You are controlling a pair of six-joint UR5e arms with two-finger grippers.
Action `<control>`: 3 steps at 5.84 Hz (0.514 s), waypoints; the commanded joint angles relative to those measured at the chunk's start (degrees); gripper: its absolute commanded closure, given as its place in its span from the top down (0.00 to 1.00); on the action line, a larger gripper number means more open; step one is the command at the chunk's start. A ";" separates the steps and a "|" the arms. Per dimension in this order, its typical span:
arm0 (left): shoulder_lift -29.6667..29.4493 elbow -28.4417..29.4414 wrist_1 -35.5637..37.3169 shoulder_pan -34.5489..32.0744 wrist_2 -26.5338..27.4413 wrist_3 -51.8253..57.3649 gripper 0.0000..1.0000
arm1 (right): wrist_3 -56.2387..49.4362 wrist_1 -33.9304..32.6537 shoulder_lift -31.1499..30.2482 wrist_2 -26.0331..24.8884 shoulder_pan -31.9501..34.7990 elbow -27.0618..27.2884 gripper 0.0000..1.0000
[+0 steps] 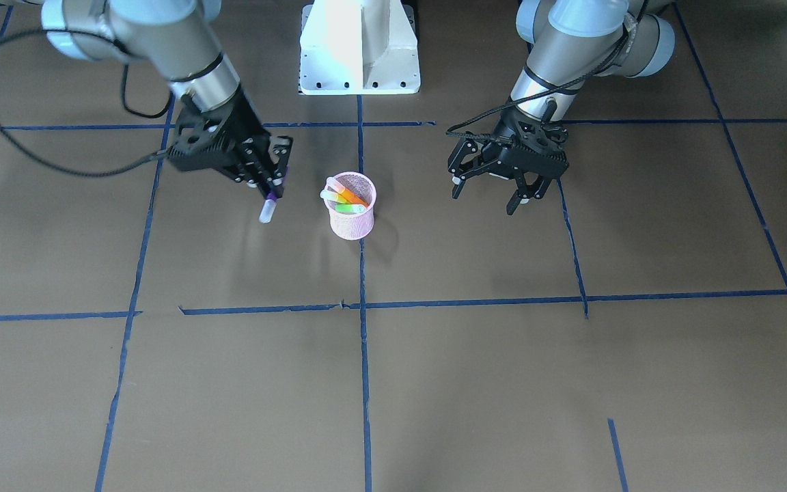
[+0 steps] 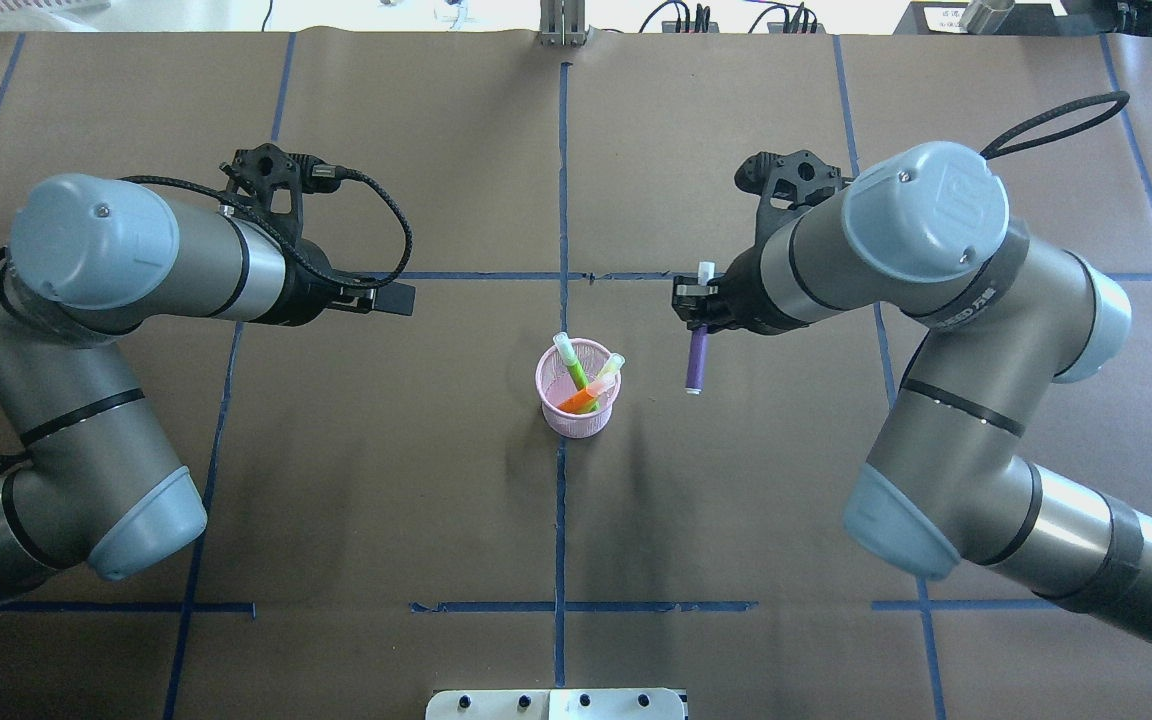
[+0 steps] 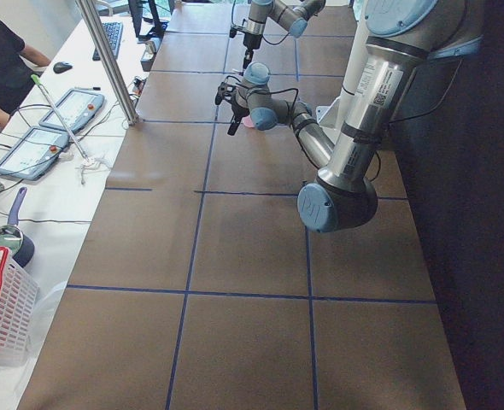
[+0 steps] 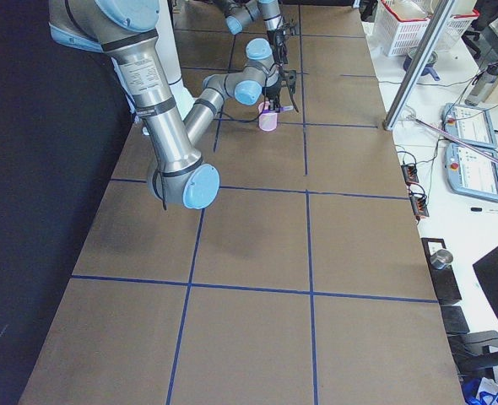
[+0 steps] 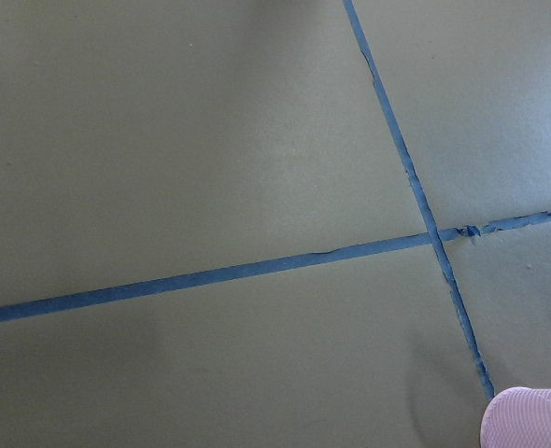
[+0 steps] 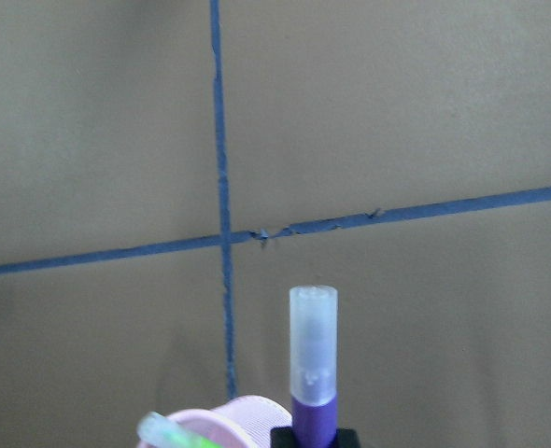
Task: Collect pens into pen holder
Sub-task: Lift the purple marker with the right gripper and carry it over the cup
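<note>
Your right gripper (image 2: 698, 312) clamps the purple pen (image 2: 697, 365), twelve-to-six overhead; pen holder (image 2: 576, 420) at its eight o'clock; left gripper (image 1: 492, 196) splayed.

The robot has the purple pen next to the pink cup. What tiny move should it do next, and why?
Probably shift the right gripper sideways until the purple pen hangs over the pink mesh cup. The gripper is shut on the pen, but the pen is beside the cup, not above it, so letting go now would likely miss.
</note>
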 commanded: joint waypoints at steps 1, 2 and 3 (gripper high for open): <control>0.14 0.05 -0.12 0.00 -0.01 0.15 1.00 | 3.85 0.02 2.95 -20.83 -7.80 0.73 0.00; 0.93 0.05 -0.29 0.00 -0.01 0.24 1.00 | 7.85 0.81 3.30 -34.26 -13.68 0.03 0.00; 1.28 0.14 -0.38 0.00 -0.01 0.59 1.00 | 10.15 0.81 3.30 -44.58 -17.83 -2.33 0.00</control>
